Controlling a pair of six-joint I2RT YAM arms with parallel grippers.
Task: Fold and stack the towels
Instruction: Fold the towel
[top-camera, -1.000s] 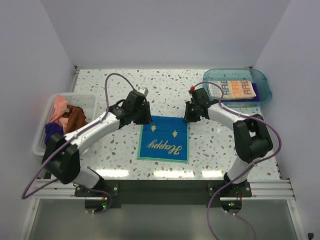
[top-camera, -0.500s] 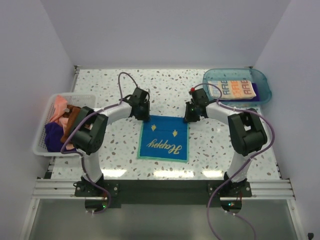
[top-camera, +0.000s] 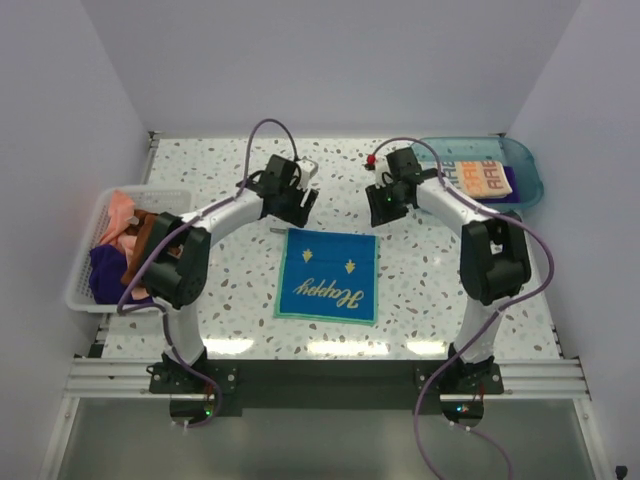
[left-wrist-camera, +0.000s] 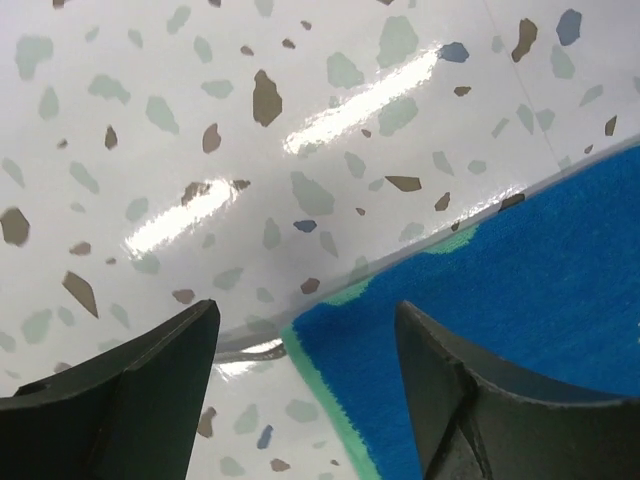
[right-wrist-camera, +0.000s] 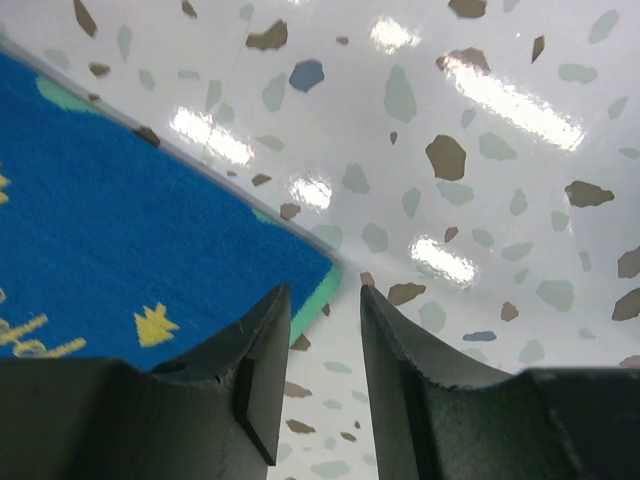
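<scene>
The left hand (left-wrist-camera: 305, 315) is open wide with nothing in it. It hangs over the far left corner of the blue "Happy" towel (top-camera: 328, 275). The right hand (right-wrist-camera: 323, 298) is open only a little, and it holds nothing too. It hangs over the far right corner. The towel lies flat and folded on the speckled tabletop (top-camera: 420, 290). At the left, a white basket (top-camera: 78, 285) holds a pink towel (top-camera: 118, 212), a brown towel (top-camera: 150, 235) and a purple towel (top-camera: 105, 270). At the right, a folded "RABBIT" towel (top-camera: 478, 178) sits in a blue-green tray (top-camera: 528, 165).

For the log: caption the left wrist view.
Open left gripper over a corner of the green-edged blue cloth towel on the speckled white table.
</scene>
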